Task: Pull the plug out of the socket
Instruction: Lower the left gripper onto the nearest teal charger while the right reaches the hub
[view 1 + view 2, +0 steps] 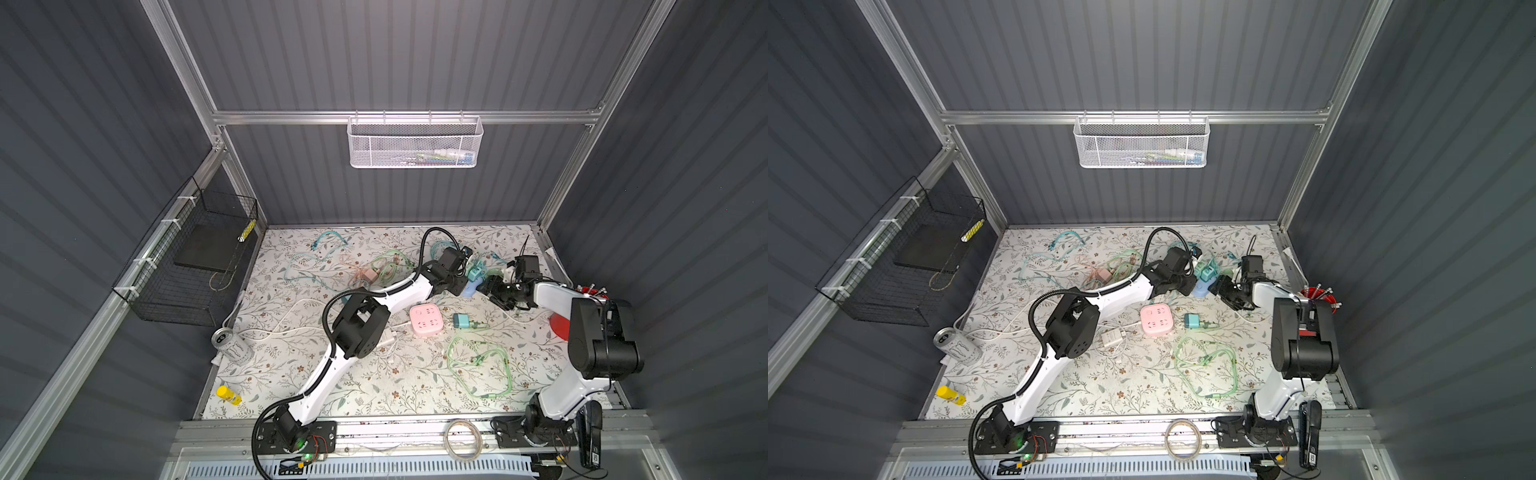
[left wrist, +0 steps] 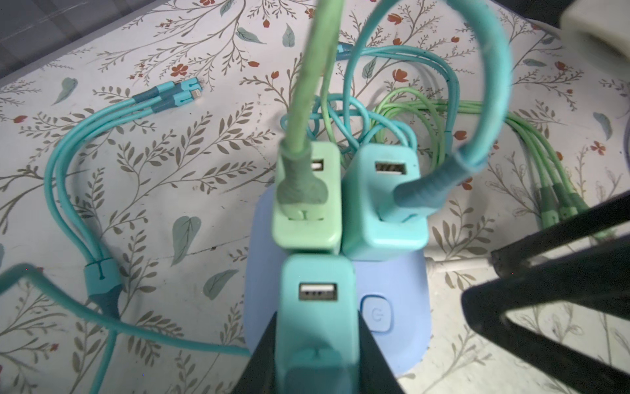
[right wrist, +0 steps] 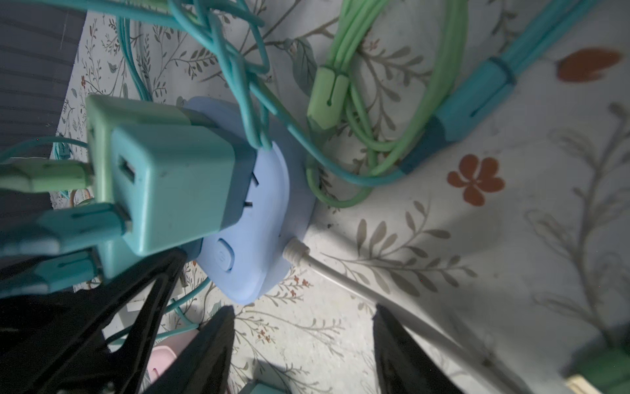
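The left end effector [image 2: 317, 317] is grasping a teal plug [image 2: 313, 273] on the blue socket [image 2: 392, 279]; the right end effector [image 3: 303, 310] is hovering released just beside it.

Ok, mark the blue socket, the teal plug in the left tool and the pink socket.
blue socket [image 2: 405, 283]: left wrist view, bare top face by its button.
teal plug [image 2: 317, 307]: left wrist view, face by its USB port.
pink socket [image 1: 424, 319]: in a top view, middle of its top face.
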Controlling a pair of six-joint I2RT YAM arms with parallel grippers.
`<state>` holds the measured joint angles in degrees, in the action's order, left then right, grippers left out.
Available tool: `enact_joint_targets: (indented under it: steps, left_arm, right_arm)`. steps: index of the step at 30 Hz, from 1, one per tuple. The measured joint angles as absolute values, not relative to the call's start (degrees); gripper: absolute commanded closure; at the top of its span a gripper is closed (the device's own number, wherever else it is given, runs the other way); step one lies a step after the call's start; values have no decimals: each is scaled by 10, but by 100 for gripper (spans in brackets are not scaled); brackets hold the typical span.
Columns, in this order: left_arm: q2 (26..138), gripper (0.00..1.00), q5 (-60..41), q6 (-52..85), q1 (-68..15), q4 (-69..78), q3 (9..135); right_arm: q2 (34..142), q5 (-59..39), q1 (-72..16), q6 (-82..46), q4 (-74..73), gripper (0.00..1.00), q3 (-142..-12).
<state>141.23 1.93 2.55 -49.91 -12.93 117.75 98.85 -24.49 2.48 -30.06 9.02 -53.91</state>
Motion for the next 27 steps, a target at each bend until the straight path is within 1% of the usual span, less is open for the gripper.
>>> enact_joint_targets:
  steps: [16, 27]
  left_arm:
    - [1395, 78, 20, 12, -510, -123, 1149]
    - [1395, 78, 21, 11, -515, -134, 1154]
  right_arm:
    - [1018, -243, 17, -336, 93, 37, -559]
    - [1006, -218, 13, -333, 105, 42, -564]
